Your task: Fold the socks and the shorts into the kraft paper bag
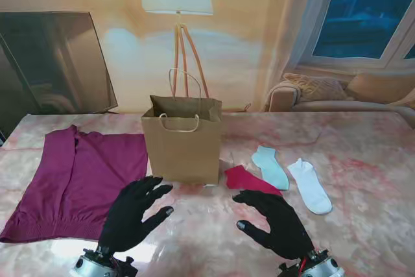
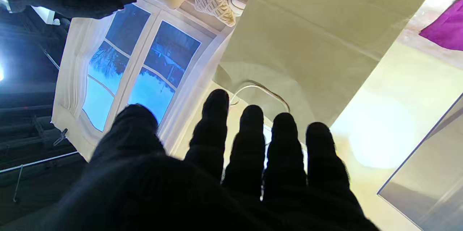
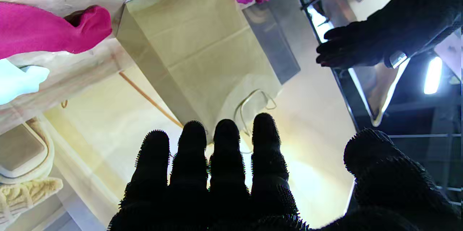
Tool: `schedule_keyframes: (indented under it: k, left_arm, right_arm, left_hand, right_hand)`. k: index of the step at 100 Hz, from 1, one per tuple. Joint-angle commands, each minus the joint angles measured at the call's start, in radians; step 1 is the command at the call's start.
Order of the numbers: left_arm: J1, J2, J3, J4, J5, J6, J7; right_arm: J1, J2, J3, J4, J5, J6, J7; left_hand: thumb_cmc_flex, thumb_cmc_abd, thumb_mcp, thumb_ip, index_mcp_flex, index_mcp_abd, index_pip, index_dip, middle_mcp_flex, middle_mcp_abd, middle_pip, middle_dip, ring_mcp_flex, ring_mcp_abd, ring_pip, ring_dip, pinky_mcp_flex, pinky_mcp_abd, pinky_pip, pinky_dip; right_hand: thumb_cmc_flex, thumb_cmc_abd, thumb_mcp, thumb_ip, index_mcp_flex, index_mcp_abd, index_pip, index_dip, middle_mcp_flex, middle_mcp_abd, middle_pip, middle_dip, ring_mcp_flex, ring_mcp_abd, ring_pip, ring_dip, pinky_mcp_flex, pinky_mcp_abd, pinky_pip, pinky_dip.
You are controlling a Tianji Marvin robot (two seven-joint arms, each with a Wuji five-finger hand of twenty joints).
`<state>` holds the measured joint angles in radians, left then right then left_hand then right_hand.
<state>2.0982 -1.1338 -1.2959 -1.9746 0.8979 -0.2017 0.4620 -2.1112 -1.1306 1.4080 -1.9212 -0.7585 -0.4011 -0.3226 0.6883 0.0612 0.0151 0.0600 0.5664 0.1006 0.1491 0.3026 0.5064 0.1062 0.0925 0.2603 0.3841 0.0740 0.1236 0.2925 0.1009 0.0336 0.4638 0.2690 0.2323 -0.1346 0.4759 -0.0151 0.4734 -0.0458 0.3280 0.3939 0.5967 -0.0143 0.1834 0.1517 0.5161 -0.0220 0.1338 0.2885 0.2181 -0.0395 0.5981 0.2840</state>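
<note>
Bench (image 1: 363, 160) pink-white marbled, glossy, fills the lower half of the stand view. Magenta shorts (image 1: 78, 183), soft knit with ribbed hem, lie flat on the left side, long axis running from the near-left corner toward the far middle, hem edge nearest to me; far-right edge sits just beside the bag. Kraft paper bag (image 1: 183, 144), stiff tan paper, boxy, stands upright at bench centre, mouth open upward, twisted cord handles, one standing up, one drooped on the front face; also seen in left wrist view (image 2: 307, 35) and right wrist view (image 3: 202, 50). Left hand (image 1: 133, 215), black glove, hovers near me in front of the bag's left corner, palm down, fingers spread and empty, pointing toward the bag. Right hand (image 1: 279, 222), black nubby glove, hovers near me right of centre, fingers apart, slightly curled, holding nothing. Red sock (image 1: 249, 180), smooth knit, lies flat just right of the bag base, long axis slanting near-right, near end partly hidden by right hand. Light-blue sock (image 1: 271, 167) just beside it, toe toward me-right, cuff farther. White sock (image 1: 310, 186) to the right, near the blue one, same slant, cuff farther from me.
</note>
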Motion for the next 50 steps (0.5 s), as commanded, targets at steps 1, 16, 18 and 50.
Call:
schedule_keyframes:
  k: [1,16,18,50]
  left_arm:
    - [-0.006,0.000,0.006,0.002,-0.012,0.000,-0.005]
    - [-0.005,0.000,0.005,0.003,-0.015,0.001,-0.009]
    - [-0.004,0.000,0.004,0.003,-0.015,0.002,-0.009]
    - [-0.008,0.001,-0.007,-0.006,-0.007,0.009,-0.018]
  right_arm:
    - [-0.008,-0.002,-0.002,0.005,0.000,0.000,-0.001]
    - [-0.010,-0.003,-0.001,0.010,0.003,0.003,-0.004]
    - [-0.010,-0.003,0.000,0.010,0.004,0.003,-0.004]
    - [0.007,-0.003,-0.016,0.019,0.018,0.006,0.004]
  left_hand:
    - [0.001,0.010,0.026,-0.022,-0.001,-0.007,-0.003,-0.015,0.013,-0.013,-0.001,0.004,0.011,-0.011,0.012,-0.002,-0.001,-0.026,0.005,-0.005]
    - [0.002,0.012,0.026,-0.022,-0.002,-0.008,-0.003,-0.015,0.014,-0.012,-0.001,0.005,0.012,-0.012,0.013,-0.002,0.002,-0.023,0.010,-0.004]
    - [0.002,0.011,0.026,-0.022,-0.001,-0.009,-0.002,-0.015,0.015,-0.010,0.000,0.005,0.014,-0.011,0.013,-0.002,0.004,-0.023,0.011,-0.004]
    - [0.008,0.012,0.029,-0.022,0.004,-0.015,0.001,-0.013,0.022,-0.012,0.001,0.006,0.024,-0.009,0.016,-0.001,0.013,-0.018,0.025,0.001]
  right_hand:
    - [-0.012,-0.006,0.002,-0.020,0.006,-0.012,0.009,-0.009,0.013,-0.017,0.007,0.003,-0.002,-0.025,-0.002,-0.013,-0.005,-0.013,0.006,-0.032]
    - [-0.011,-0.003,0.001,-0.020,0.006,-0.012,0.009,-0.009,0.013,-0.014,0.008,0.004,-0.001,-0.021,-0.002,-0.012,-0.004,-0.013,0.009,-0.033]
    - [-0.010,-0.003,0.001,-0.020,0.007,-0.012,0.010,-0.009,0.015,-0.014,0.009,0.004,0.001,-0.021,-0.001,-0.012,-0.003,-0.012,0.009,-0.033]
    - [-0.009,-0.001,-0.002,-0.020,0.015,-0.020,0.015,-0.007,0.021,-0.012,0.015,0.007,0.009,-0.015,0.002,-0.008,0.003,-0.003,0.019,-0.032]
